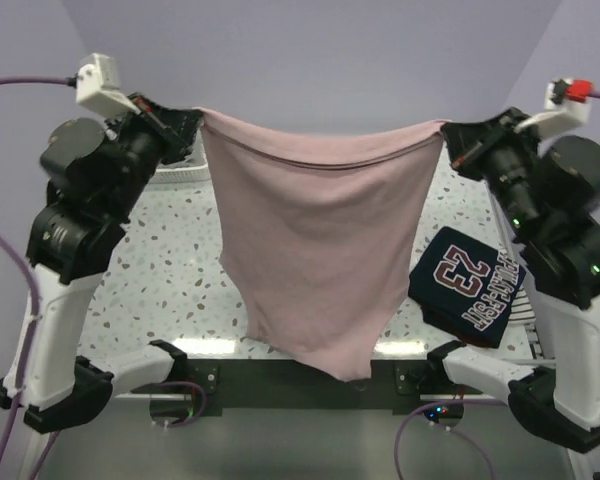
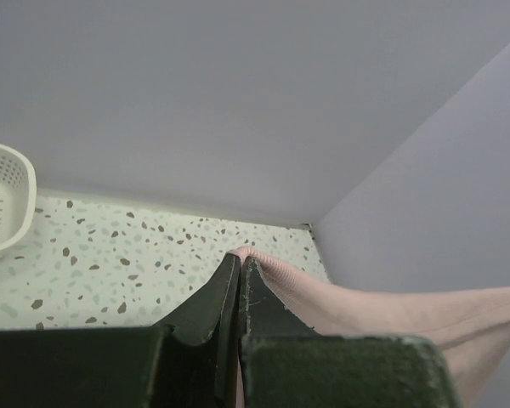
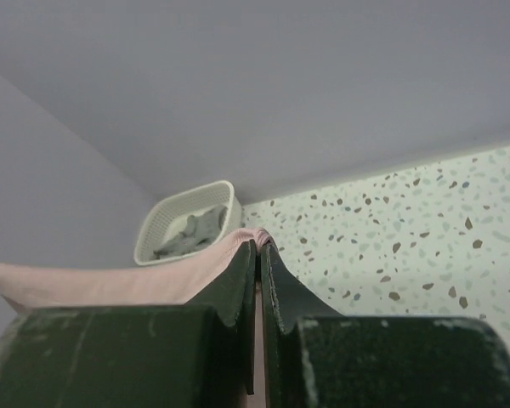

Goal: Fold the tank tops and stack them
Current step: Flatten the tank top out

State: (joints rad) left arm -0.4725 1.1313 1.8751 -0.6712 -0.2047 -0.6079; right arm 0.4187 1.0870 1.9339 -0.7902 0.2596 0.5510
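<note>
Pink tank top (image 1: pixel 310 250) hung spread in the air across the middle of the overhead view. Its top edge was stretched between the two arms and its lower end drooped toward bottom centre, past the near edge of the tabletop (image 1: pixel 160 270). Held so, it was probably being opened out flat before being laid down for folding. At upper left, the left pincer (image 1: pixel 185 122) was clamped shut on one corner of the cloth. Its wrist view confirmed this, with pink fabric nipped between closed fingers. That view also showed a white lattice basket (image 2: pixel 4 200) at its left edge, which the overhead view all but hid behind the arm. At upper right, the right pincer (image 1: pixel 450 135) was likewise closed on the opposite corner. Only its wrist camera looked into the basket, where what seemed to be the grey tank top (image 3: pixel 191 231) lay crumpled. At the right of the overhead view, the navy tank top (image 1: pixel 467 285) lay folded on the tabletop beside the right arm, apparently the start of the stack. Neither wrist view showed it.
</note>
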